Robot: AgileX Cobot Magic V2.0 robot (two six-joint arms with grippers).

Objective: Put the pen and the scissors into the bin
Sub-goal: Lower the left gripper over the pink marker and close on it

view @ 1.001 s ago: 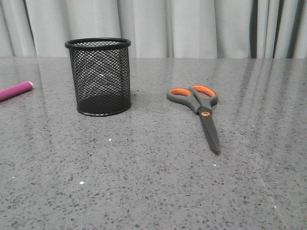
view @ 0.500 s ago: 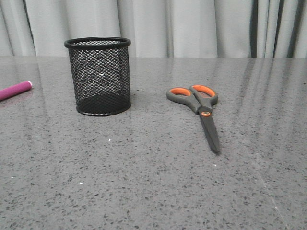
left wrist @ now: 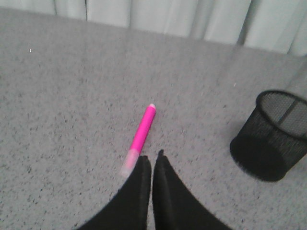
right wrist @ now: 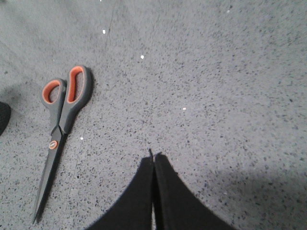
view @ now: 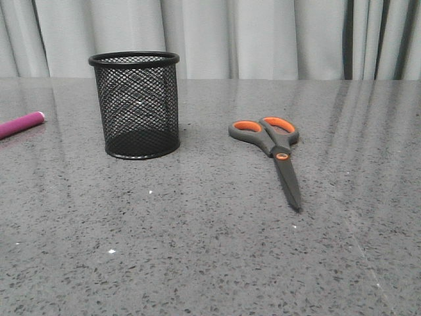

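Front view: bin [view: 135, 105] between pen [view: 21, 124], scissors [view: 273, 150].

Black mesh bin [view: 134, 105] stands upright, upper left of centre; pink pen [view: 21, 124] lies at left edge; closed grey-orange scissors [view: 273, 151] lie flat, right of centre.

Glossy speckled stone-like table [view: 210, 250], black wire-mesh bin [view: 137, 105], perhaps plastic-handled scissors [view: 273, 153].

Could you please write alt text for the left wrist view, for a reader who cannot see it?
A magenta pen lies flat on a speckled grey table, just beyond the left gripper, whose dark fingers are pressed together and hold nothing. A black wire-mesh bin stands upright off to one side, apart from the pen.
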